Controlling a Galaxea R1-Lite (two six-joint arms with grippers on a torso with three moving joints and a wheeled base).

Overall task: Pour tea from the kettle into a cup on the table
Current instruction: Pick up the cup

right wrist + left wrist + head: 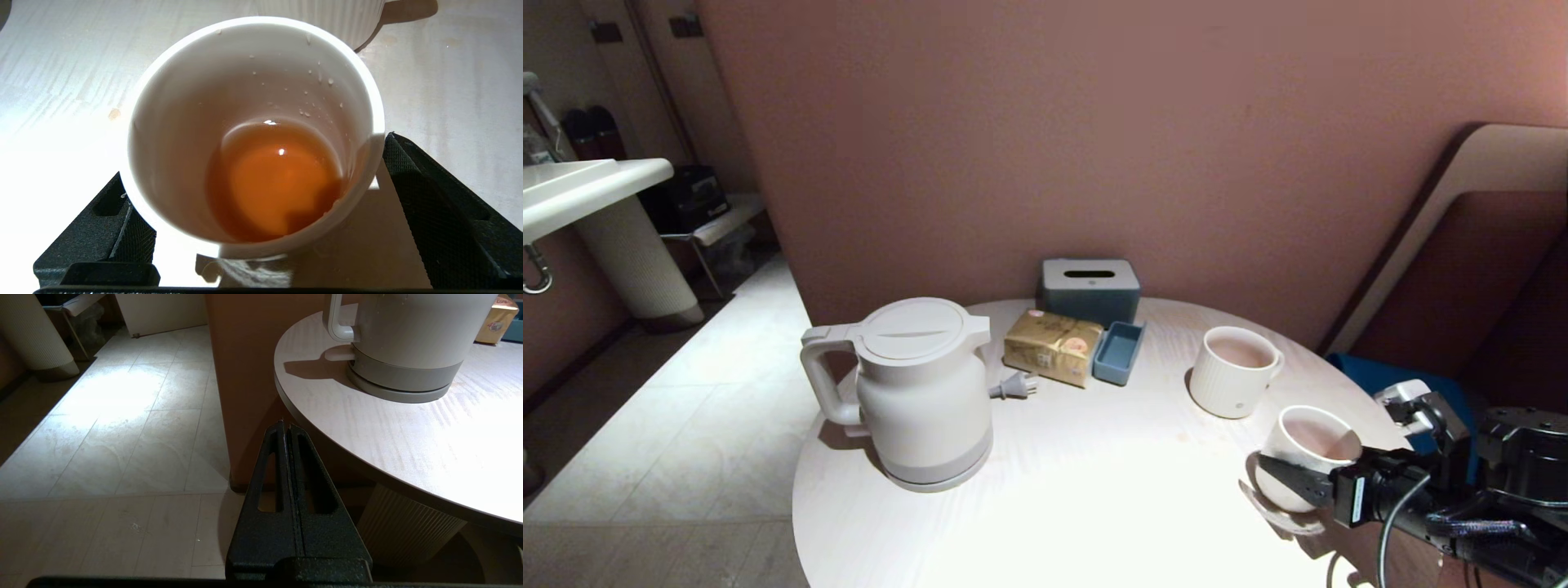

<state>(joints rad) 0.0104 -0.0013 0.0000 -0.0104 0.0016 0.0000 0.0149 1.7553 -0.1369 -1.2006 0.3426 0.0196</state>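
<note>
Dim warm room; hard overhead glare blows out table [1094, 490] front; kettle [915, 392] casts sharp shadow

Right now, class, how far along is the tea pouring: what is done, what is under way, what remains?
Done: tea already sits low in the cup, and the kettle stands upright on the table. Under way: the right gripper has its jaws open on either side of the cup, not gripping it. The left gripper is shut beside the table edge. Left: probably closing the right gripper on the cup.
</note>
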